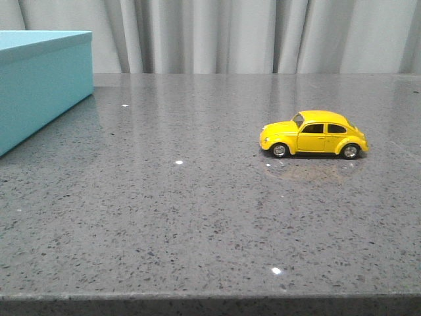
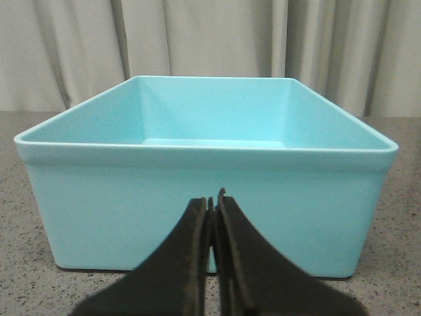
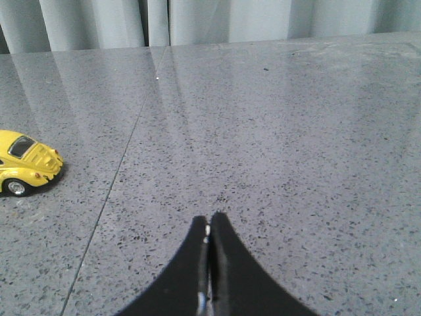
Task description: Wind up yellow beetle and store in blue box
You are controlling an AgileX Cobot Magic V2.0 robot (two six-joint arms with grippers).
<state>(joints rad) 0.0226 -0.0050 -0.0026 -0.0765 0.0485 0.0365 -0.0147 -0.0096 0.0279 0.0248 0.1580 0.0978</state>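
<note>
Both grippers (image 2: 212, 209) (image 3: 208, 227) pinched closed, empty; yellow beetle (image 1: 314, 134) lies crosswise, nose left.

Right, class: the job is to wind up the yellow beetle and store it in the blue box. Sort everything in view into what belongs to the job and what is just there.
Belongs to the job:
yellow beetle
blue box
left end effector, shut
right end effector, shut

Just there:
grey speckled table
pale curtain
</note>
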